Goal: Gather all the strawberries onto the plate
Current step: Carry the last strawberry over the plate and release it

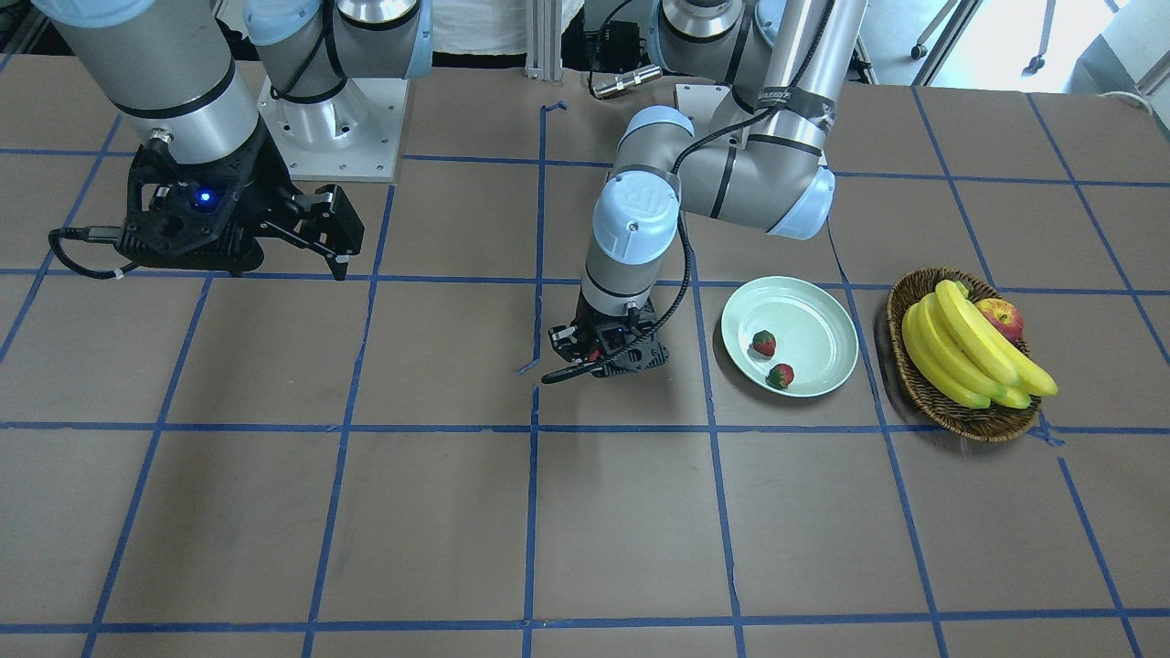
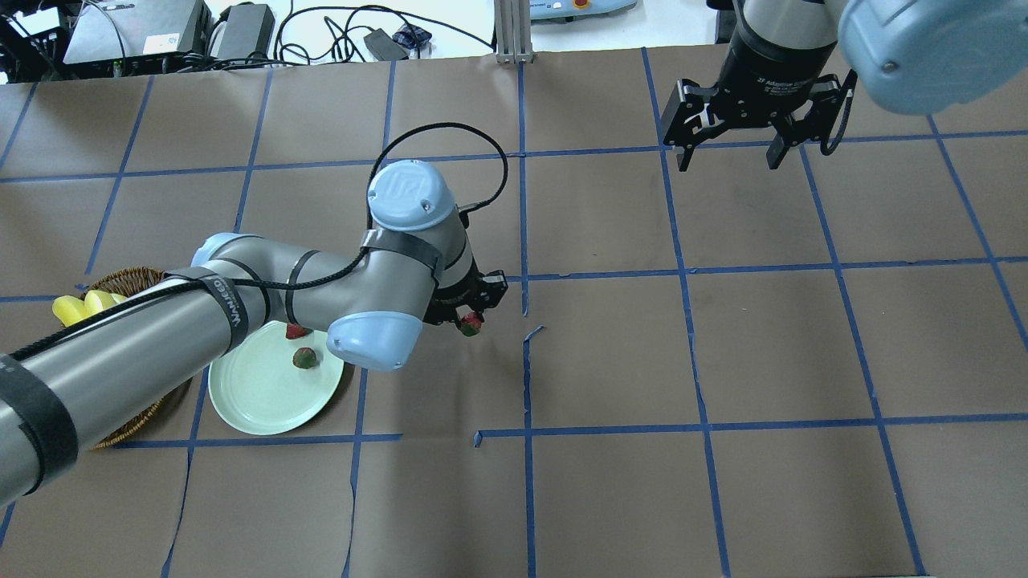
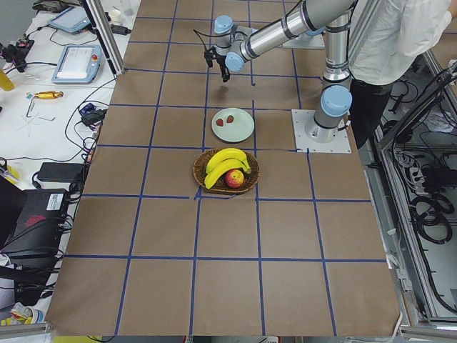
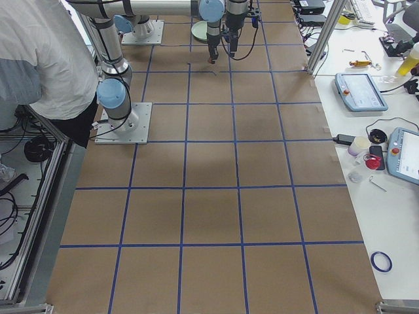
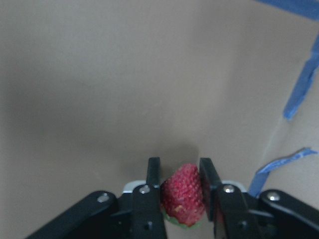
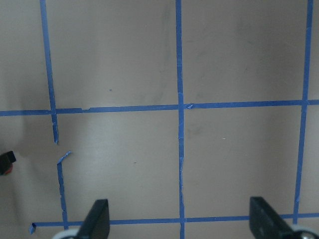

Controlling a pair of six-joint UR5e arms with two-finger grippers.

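Note:
My left gripper (image 5: 179,177) is shut on a red strawberry (image 5: 183,195) and holds it above the brown table, to the side of the plate; it also shows in the overhead view (image 2: 471,321) and the front view (image 1: 599,355). The pale mint-green plate (image 2: 249,393) holds two strawberries (image 2: 303,358) (image 2: 295,331); in the front view they lie in the plate (image 1: 818,315) near its edge towards the left gripper (image 1: 764,344) (image 1: 781,375). My right gripper (image 2: 730,152) is open and empty, high over the table.
A brown wicker basket (image 1: 914,370) with bananas (image 1: 969,352) and a red-yellow apple (image 1: 1001,318) stands beside the plate, on the side away from the left gripper. Blue tape lines cross the table. A person (image 3: 400,36) stands by the robot base.

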